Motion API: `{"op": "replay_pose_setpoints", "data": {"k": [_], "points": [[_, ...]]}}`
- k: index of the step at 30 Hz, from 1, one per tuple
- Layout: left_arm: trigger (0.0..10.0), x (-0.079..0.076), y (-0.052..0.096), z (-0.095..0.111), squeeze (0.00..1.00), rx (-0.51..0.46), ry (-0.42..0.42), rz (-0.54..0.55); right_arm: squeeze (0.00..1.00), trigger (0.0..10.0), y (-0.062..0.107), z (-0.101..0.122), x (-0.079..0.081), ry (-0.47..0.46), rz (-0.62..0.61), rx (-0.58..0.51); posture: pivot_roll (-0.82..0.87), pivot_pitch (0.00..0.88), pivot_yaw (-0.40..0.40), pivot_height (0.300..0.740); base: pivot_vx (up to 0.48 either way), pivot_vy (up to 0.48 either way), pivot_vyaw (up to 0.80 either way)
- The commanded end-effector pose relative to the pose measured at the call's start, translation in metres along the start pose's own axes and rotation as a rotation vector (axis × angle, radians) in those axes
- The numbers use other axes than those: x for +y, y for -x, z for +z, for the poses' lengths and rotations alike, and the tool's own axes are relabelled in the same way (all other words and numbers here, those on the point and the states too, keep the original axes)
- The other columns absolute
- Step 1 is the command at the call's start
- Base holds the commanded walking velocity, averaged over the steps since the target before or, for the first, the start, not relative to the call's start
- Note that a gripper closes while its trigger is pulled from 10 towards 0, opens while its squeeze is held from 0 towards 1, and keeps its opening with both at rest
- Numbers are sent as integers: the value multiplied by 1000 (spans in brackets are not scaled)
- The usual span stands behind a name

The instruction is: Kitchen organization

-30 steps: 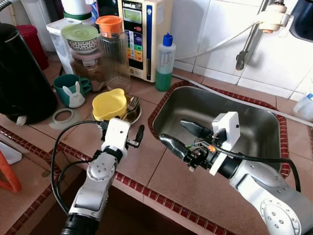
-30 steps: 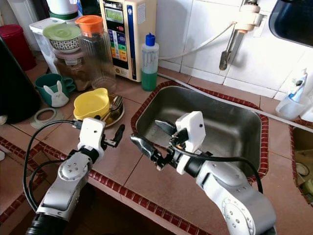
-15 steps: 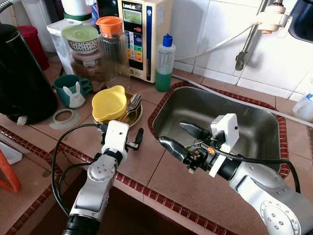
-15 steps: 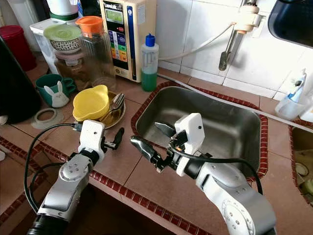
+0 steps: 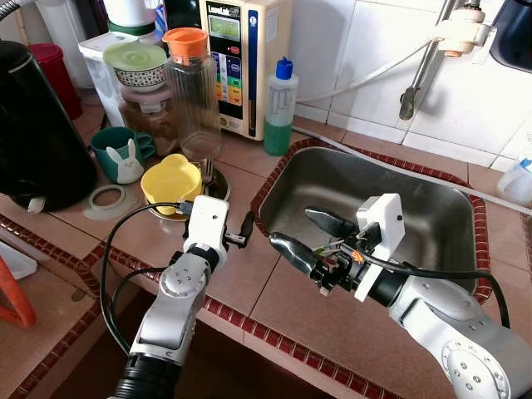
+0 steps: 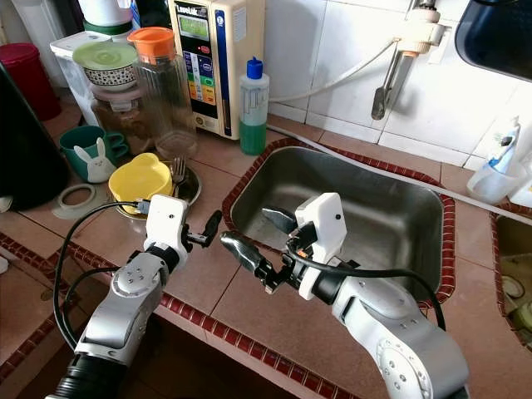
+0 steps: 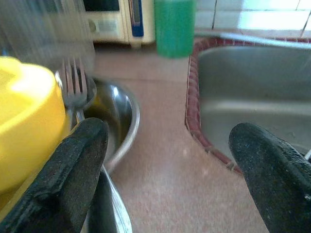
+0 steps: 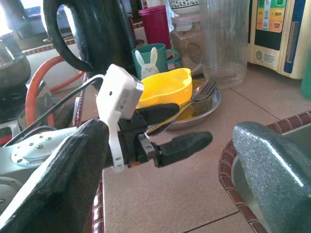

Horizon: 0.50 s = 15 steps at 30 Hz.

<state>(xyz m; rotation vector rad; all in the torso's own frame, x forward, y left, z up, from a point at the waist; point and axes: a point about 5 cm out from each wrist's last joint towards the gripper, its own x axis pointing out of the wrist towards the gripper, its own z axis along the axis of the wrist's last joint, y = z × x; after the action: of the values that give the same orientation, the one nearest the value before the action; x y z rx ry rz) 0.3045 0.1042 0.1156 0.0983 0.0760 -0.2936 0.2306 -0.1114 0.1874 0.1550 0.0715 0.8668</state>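
Observation:
A yellow bowl (image 5: 169, 179) lies upside down on a steel dish (image 7: 121, 109) on the tiled counter, with a fork (image 5: 206, 170) resting in the dish beside it. My left gripper (image 5: 224, 223) is open at the near right edge of the dish. One finger (image 7: 73, 165) sits against the yellow bowl and the other finger (image 7: 272, 170) points toward the sink. My right gripper (image 5: 292, 226) is open and empty, hovering over the front left rim of the steel sink (image 5: 349, 176).
A green bunny mug (image 5: 120, 155), a black kettle (image 5: 37, 133) and a loose ring (image 5: 105, 199) stand to the left. Behind the dish are a clear pitcher with an orange lid (image 5: 191, 83), a water unit (image 5: 241, 58) and a green soap bottle (image 5: 278, 108). Bare counter lies in front of the sink.
My left gripper has moved forward and to the right, up beside the dish. The dish with the yellow bowl and fork has shifted a little left. The right gripper has barely moved.

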Motion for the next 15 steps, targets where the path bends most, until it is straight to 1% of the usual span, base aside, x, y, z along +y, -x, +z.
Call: {"op": "replay_pose_setpoints", "data": {"k": [1,2,4,6,7,8,10,11,12,13,14,15], "points": [[10000,-2,3,8,0,-41,-56,-17,0,10000,-1,4,0,30,-8,-9,74,30,-1,740,0,0,0],[10000,-2,3,8,0,-41,-56,-17,0,10000,-1,4,0,30,-8,-9,74,30,-1,740,0,0,0],[10000,-1,7,4,0,-42,-90,-20,0,10000,-1,4,0,30,-7,-9,74,30,0,740,0,0,0],[10000,-1,10,3,0,-55,-144,-24,0,10000,-1,4,0,29,-8,-9,73,30,0,740,0,0,0],[10000,-2,11,5,0,-73,-192,-46,0,10000,-1,3,0,30,-8,-9,76,31,0,740,0,0,0],[10000,-3,12,6,0,-73,-213,-58,0,10000,-1,3,0,30,-8,-8,78,31,-1,740,0,0,0],[10000,-3,12,4,0,-57,-212,-57,0,10000,-1,3,0,29,-8,-8,78,31,-1,740,0,0,0],[10000,-3,12,1,0,-28,-211,-68,0,10000,-2,3,0,30,-7,-7,81,29,0,740,0,0,0],[10000,-3,12,1,0,-28,-211,-68,0,10000,-2,3,0,30,-7,-7,81,29,0,740,0,0,0],[10000,-2,13,-2,0,-13,-227,-67,0,10000,-2,3,0,30,-6,-8,81,28,0,740,0,0,0],[10000,1,14,-6,0,3,-266,-54,0,10000,-2,3,0,31,-3,-9,82,27,0,740,0,0,0],[10000,1,14,-6,0,3,-266,-54,0,10000,-2,3,0,31,-3,-9,82,27,0,740,0,0,0]]}}
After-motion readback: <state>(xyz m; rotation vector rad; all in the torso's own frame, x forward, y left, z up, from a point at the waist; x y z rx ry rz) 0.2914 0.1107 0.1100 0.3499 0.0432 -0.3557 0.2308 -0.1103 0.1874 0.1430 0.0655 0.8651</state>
